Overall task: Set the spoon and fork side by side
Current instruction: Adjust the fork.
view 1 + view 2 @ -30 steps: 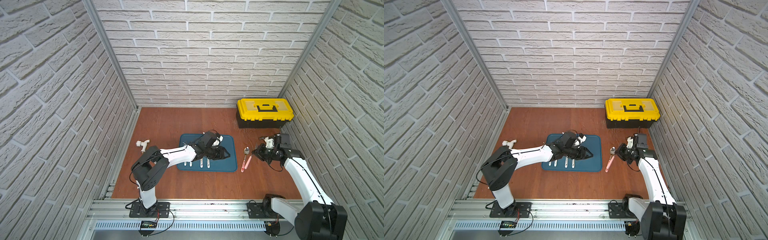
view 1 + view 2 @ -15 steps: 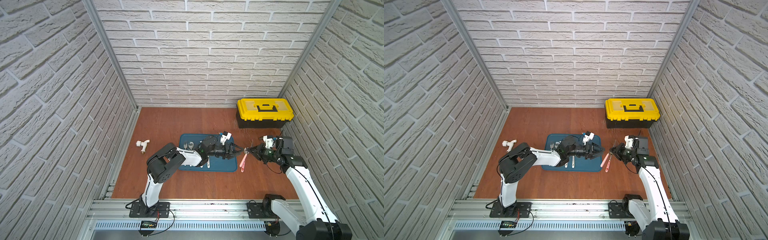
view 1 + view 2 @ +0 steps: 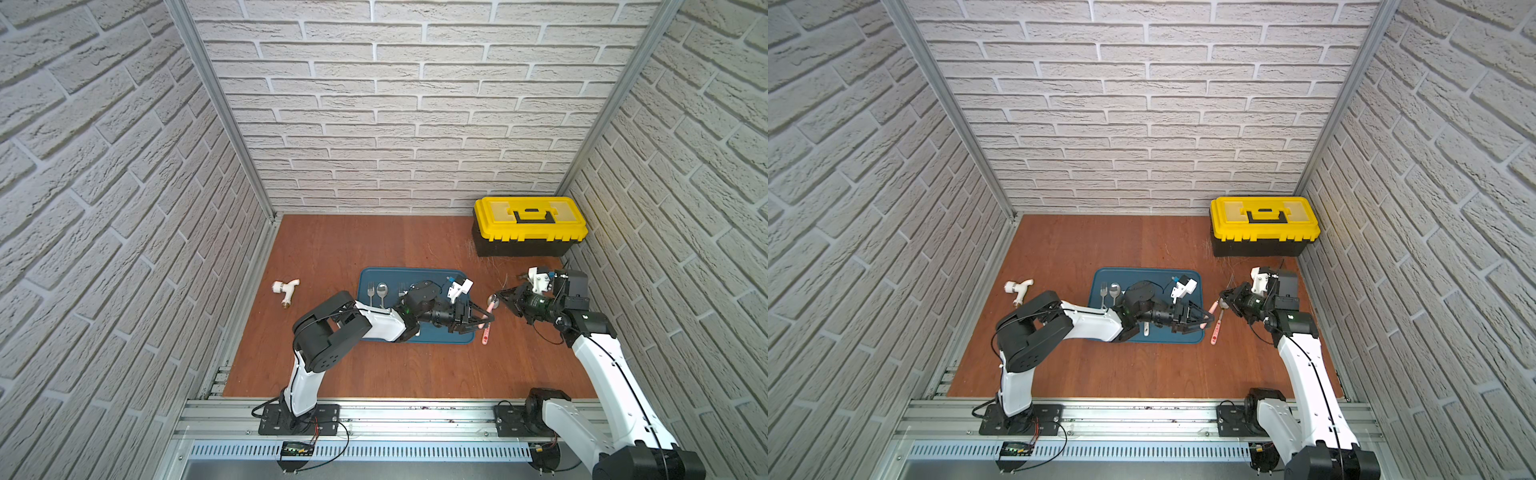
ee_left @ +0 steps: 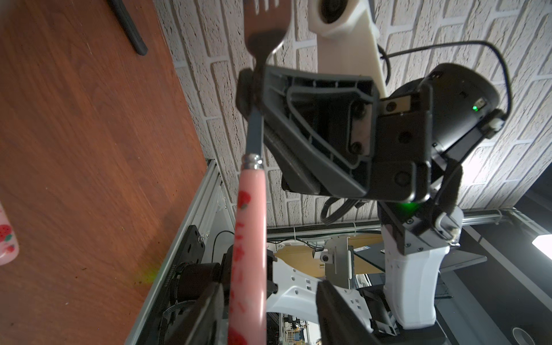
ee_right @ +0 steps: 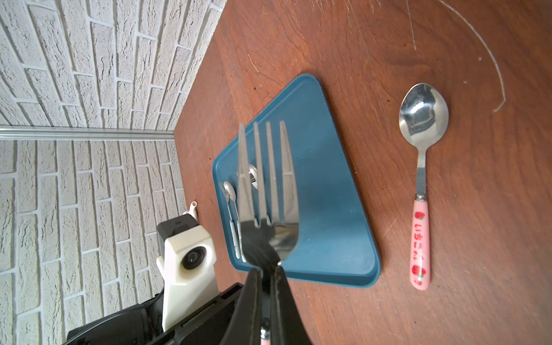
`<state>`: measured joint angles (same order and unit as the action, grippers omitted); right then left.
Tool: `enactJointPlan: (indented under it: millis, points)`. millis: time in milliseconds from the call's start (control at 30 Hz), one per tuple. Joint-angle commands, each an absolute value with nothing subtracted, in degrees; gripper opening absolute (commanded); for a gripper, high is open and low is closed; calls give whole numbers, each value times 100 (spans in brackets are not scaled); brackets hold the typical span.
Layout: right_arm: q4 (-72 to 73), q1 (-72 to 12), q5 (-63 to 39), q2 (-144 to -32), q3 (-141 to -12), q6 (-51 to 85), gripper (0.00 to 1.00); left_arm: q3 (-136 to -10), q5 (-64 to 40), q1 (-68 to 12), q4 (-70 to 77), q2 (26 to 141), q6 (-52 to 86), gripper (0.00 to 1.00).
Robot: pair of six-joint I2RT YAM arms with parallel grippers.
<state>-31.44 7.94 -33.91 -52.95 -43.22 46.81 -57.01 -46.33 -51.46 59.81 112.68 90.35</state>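
My right gripper [image 5: 267, 273] pinches the fork [image 5: 265, 179] at its neck, clear of the worktop [image 3: 374, 374]. The left gripper [image 4: 268, 288] is spread around its pink handle; contact I cannot tell. The spoon [image 3: 485, 335] lies just right of the tray [image 3: 432, 338], right of centre in a top view, partly covered.

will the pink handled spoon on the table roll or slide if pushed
Lying flat on the smooth wooden table, the spoon would probably slide or pivot, not roll. Thin metal neck and plastic-looking handle suggest stiff and light.
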Motion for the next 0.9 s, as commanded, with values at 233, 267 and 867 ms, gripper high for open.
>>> enactJointPlan:
  millis: [233, 267, 867]
  points:
    - [-2777, 645, -3458, -5146, -4381, 4781, 3, -5928, -4522, -5280, 6952, 11496, 9296, 38]
    - [-2784, 650, -3471, -5148, -4371, 4781, 3, -5917, -4513, -5279, 6952, 11488, 9296, 36]
    - [-2800, 602, -3630, -5107, -4229, 4716, 3, -5981, -4770, -4977, 6772, 11466, 9161, 32]
